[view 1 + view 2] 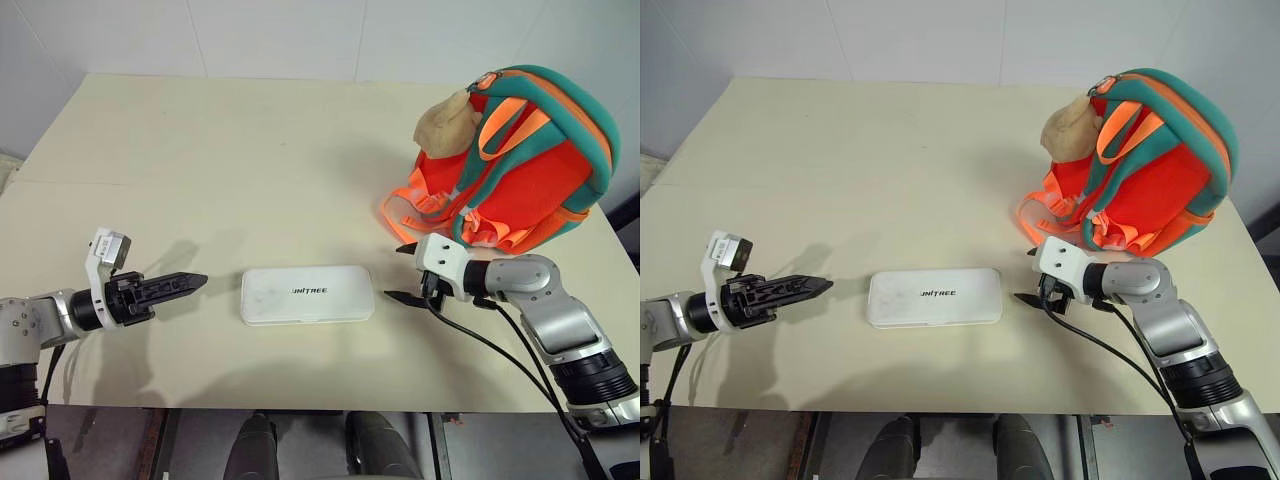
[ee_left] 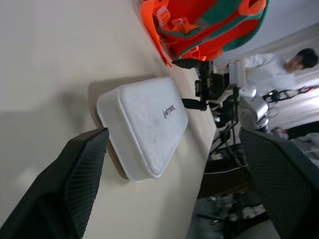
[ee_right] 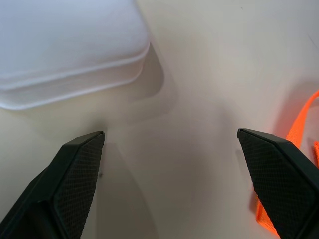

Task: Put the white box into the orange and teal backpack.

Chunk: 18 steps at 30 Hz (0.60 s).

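Note:
The white box (image 1: 307, 294) lies flat near the table's front edge, its dark lettering facing up. My left gripper (image 1: 188, 283) hovers just left of the box, pointing at its short end, and the left wrist view shows it open (image 2: 174, 133). At the box's right end my right gripper (image 1: 397, 273) stands open with nothing between its fingers, the box's corner (image 3: 75, 45) just ahead. The orange and teal backpack (image 1: 520, 160) sits upright at the back right, behind the right gripper, with a tan plush toy (image 1: 448, 122) on it.
Orange webbing straps (image 1: 405, 215) trail from the backpack onto the cream table (image 1: 200, 150), close to my right gripper. A person (image 2: 299, 59) is visible beyond the table in the left wrist view. A white wall runs along the table's far edge.

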Tool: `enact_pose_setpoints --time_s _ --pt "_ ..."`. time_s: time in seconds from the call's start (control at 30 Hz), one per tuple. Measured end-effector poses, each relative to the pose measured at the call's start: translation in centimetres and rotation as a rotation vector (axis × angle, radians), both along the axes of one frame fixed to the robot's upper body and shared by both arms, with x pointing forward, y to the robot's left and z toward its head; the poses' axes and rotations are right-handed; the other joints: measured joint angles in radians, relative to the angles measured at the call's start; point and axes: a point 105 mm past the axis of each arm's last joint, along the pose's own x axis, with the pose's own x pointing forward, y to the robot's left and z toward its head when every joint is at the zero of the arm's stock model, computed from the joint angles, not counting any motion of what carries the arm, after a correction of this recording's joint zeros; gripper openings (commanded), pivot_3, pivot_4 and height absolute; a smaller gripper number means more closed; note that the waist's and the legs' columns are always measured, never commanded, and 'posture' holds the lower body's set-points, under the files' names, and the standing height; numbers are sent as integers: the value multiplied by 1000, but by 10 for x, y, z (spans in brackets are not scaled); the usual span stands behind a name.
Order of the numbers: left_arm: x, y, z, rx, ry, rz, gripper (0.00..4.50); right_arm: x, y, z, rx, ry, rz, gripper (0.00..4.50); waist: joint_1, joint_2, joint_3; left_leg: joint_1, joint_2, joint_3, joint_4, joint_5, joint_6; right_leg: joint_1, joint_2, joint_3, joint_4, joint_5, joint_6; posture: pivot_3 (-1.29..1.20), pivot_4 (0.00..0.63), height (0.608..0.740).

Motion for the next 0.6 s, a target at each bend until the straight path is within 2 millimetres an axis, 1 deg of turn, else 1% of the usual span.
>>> enact_pose_setpoints --time_s 0.13,0.4,0.53,0.6 --pt "2 -1 -6 -30 38 2 4477 0 0 0 1 0 1 4500 1 0 0 0 0 0 0 0 0 0 0 0 0 0 0 0 150 740" --pt "6 -15 -16 -63 112 -75 4477 -3 2 -3 3 7 7 4500 3 0 0 0 0 0 0 0 0 0 0 0 0 0 0 0 150 740" --pt "12 -18 -12 -85 109 -105 4477 -6 2 -5 3 12 11 4500 4 0 0 0 0 0 0 0 0 0 0 0 0 0 0 0 150 740" --pt "15 -21 -13 -88 117 -119 4477 -6 3 -4 4 9 14 4500 4 0 0 0 0 0 0 0 0 0 0 0 0 0 0 0 150 740"
